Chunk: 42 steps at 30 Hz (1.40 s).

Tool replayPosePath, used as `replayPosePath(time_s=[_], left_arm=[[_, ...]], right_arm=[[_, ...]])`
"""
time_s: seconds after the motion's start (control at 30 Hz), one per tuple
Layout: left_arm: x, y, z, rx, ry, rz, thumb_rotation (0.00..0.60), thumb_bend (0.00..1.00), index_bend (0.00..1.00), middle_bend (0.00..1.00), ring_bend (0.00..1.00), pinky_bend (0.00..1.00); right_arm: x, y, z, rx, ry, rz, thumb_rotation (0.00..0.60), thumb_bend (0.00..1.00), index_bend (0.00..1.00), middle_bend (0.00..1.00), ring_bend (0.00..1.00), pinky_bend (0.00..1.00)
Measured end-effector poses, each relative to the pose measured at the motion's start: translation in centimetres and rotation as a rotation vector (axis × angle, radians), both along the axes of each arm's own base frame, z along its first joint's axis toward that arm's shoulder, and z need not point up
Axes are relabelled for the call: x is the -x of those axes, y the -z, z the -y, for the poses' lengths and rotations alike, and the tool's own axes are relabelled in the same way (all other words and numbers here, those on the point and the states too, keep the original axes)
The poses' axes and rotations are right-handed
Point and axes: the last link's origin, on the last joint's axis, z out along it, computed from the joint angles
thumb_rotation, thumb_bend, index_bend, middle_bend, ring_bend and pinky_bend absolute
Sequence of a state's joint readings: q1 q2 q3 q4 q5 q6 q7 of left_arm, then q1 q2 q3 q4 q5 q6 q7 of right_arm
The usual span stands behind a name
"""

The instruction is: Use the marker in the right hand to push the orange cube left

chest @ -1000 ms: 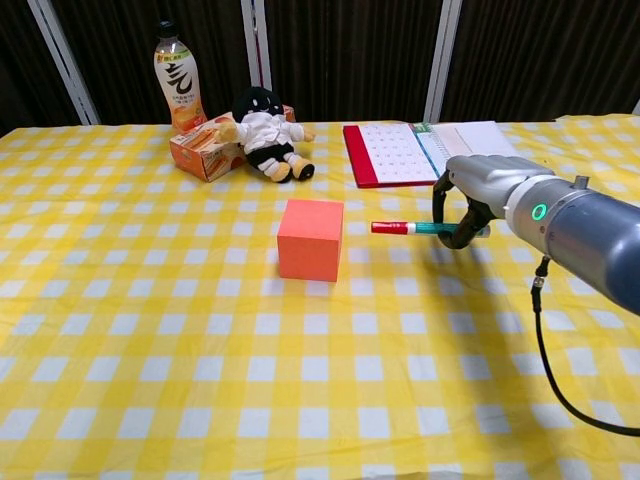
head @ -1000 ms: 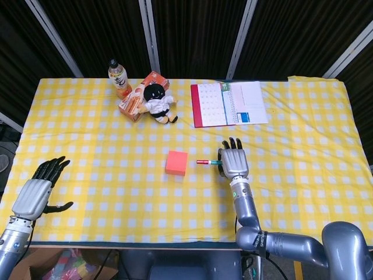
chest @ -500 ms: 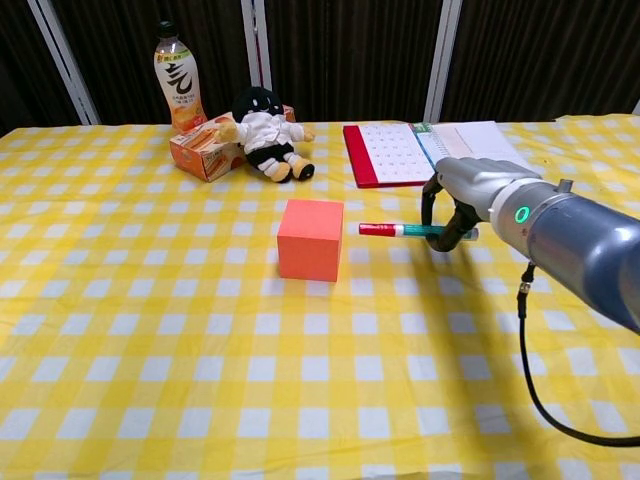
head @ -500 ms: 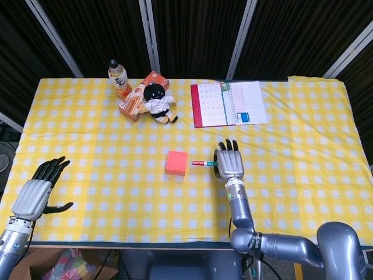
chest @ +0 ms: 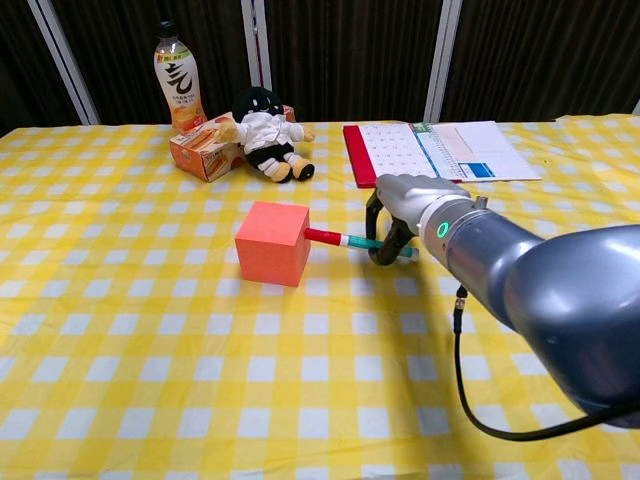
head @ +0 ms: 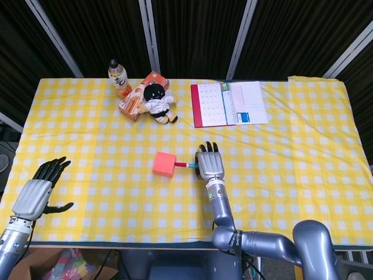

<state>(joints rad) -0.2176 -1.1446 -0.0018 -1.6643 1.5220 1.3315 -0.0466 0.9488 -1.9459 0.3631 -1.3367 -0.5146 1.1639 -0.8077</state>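
Orange cube [chest: 271,243] shoved left by marker [chest: 345,240] — gripped in right hand [chest: 398,212], yellow-checked tablecloth [chest: 150,350], dark curtains [chest: 350,50].

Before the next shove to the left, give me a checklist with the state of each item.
1. Marker held by the right robot hand: ok.
2. Marker's red tip against the right face of the orange cube: ok, it appears to touch.
3. Cloth left of the cube free of objects: ok.
4. Cube square to the push: not ok, it sits turned in the head view, so it may rotate further.
5. Left robot hand out of the path, at the table's near left corner: ok.
6. Plush toy and snack box away from the path: ok.
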Motion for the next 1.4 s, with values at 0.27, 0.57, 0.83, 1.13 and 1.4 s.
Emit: replayPosePath(time_s=[0.27, 0.57, 0.83, 1.13, 1.4], left_arm=[[-0.1, 0.0, 0.0, 0.000, 0.003, 0.000, 0.600, 0.00, 0.00, 0.00, 0.00, 0.00], [-0.1, 0.0, 0.0, -0.002, 0.003, 0.001, 0.600, 0.00, 0.00, 0.00, 0.00, 0.00], [-0.1, 0.0, 0.0, 0.000, 0.007, -0.002, 0.600, 0.00, 0.00, 0.00, 0.00, 0.00], [-0.1, 0.0, 0.1, -0.005, 0.014, -0.001, 0.600, 0.00, 0.00, 0.00, 0.00, 0.00], [-0.1, -0.1, 0.1, -0.006, 0.006, 0.004, 0.600, 0.00, 0.00, 0.00, 0.00, 0.00]], right_arm=[[-1.5, 0.5, -0.4, -0.009, -0.030, 0.023, 0.600, 0.59, 0.59, 0.19, 0.00, 0.00], [-0.7, -0.6, -0.6, 0.017, -0.016, 0.012, 0.600, 0.59, 0.60, 0.19, 0.00, 0.00], [1.2, -1.4, -1.9, 0.031, 0.042, -0.007, 0.600, 0.59, 0.60, 0.19, 0.00, 0.00], [1.1, -1.2, -3.5, 0.036, 0.090, 0.003, 0.600, 0.59, 0.60, 0.19, 0.00, 0.00], [-1.1, -0.3, -3.6, 0.049, 0.124, 0.048, 0.600, 0.59, 0.60, 0.19, 0.00, 0.00]])
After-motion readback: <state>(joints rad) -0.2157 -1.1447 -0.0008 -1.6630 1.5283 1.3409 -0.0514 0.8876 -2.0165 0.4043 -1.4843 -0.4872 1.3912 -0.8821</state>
